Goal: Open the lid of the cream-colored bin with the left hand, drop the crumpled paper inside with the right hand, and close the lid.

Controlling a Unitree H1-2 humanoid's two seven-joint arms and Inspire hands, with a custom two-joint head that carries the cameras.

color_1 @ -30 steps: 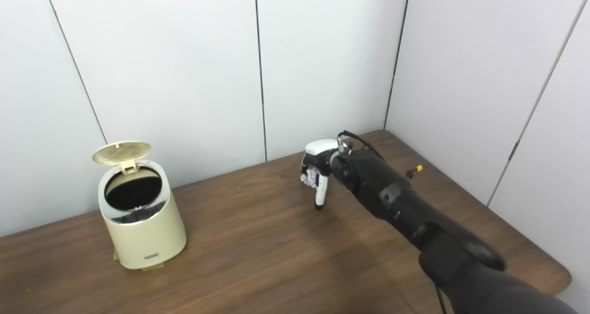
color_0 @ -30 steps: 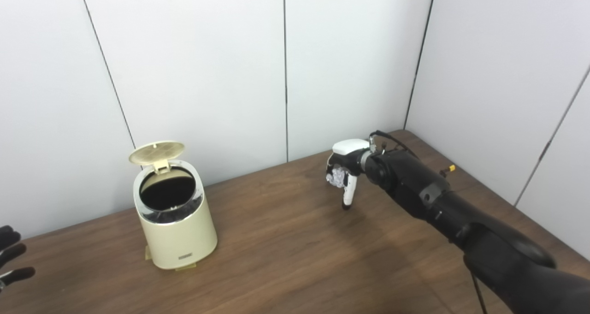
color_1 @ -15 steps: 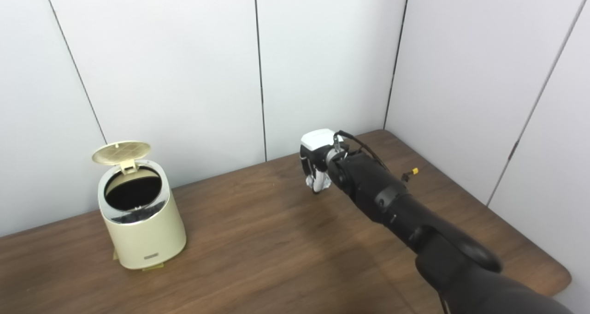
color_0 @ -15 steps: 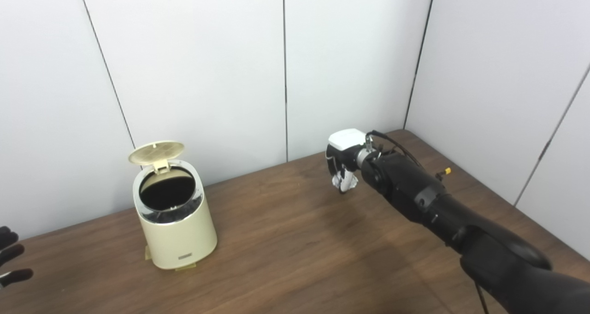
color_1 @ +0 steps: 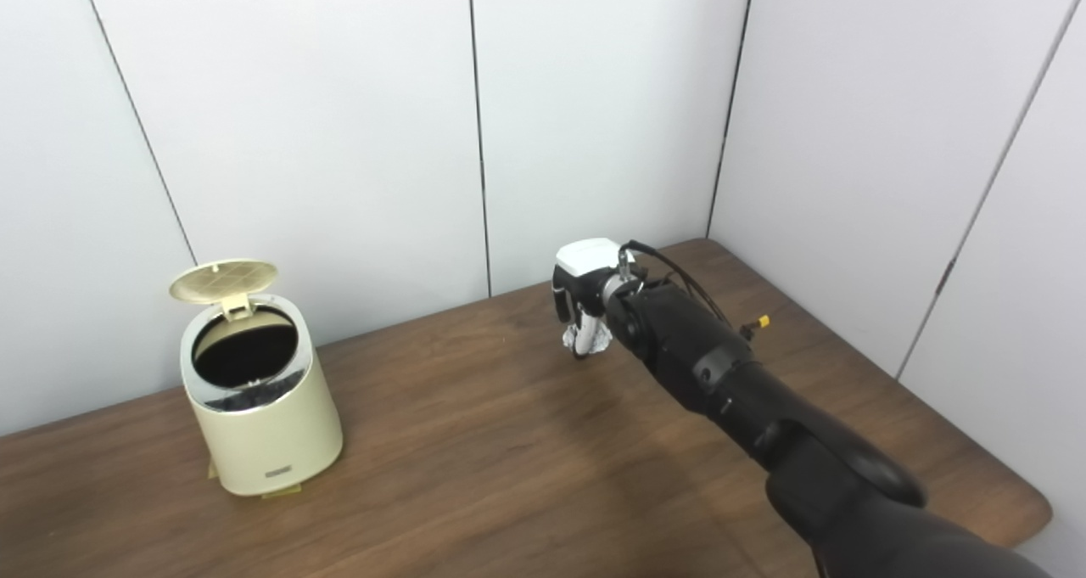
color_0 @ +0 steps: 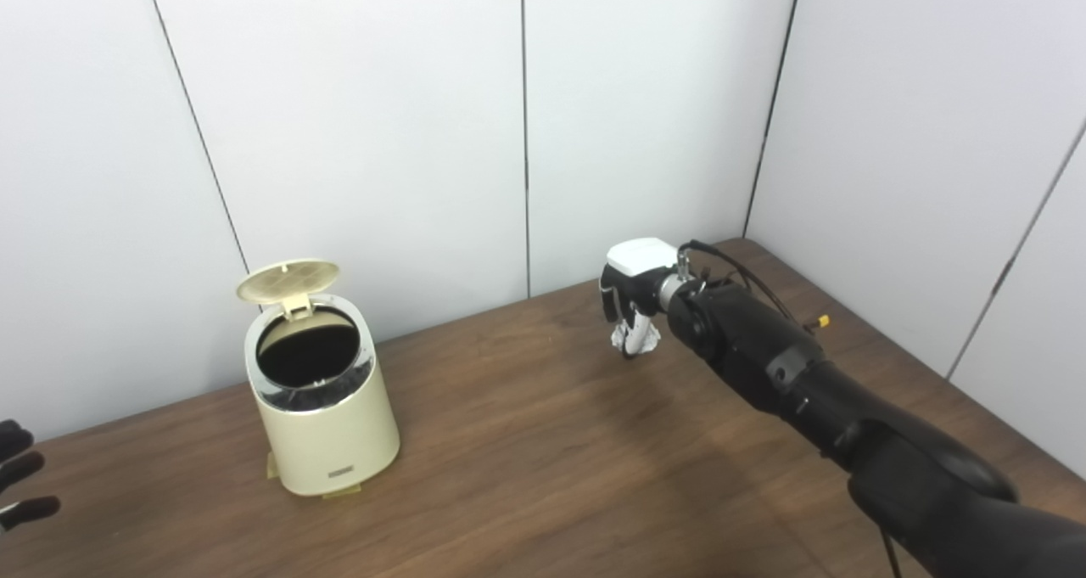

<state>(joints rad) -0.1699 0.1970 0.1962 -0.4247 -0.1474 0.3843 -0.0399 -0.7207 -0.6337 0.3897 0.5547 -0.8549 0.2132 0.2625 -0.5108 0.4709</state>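
Bin: the cream-colored bin is standing upright on the left part of the wooden table, close to the white wall panels behind it; its dark inside is showing from above.
Lid: the round lid is standing raised on its hinge at the bin's far edge, tipped back toward the wall, leaving the mouth uncovered.
Crumpled paper: the crumpled paper is sitting in the grasp of the right hand, a pale wad showing below the palm, at the far right part of the table and well apart from the bin; whether it is touching the tabletop or hanging just above it cannot be told.
Right hand: the right hand is pointing downward with its fingers curled together around the paper, its white back facing up.
Right arm: the black right arm is reaching in from the lower right corner, stretching diagonally across the table toward the far corner of the room.
Left hand: the left hand is showing only as a few dark fingertips at the left edge of the left eye view, spread apart and holding nothing, low and well to the left of the bin; it is lying outside the right eye view.
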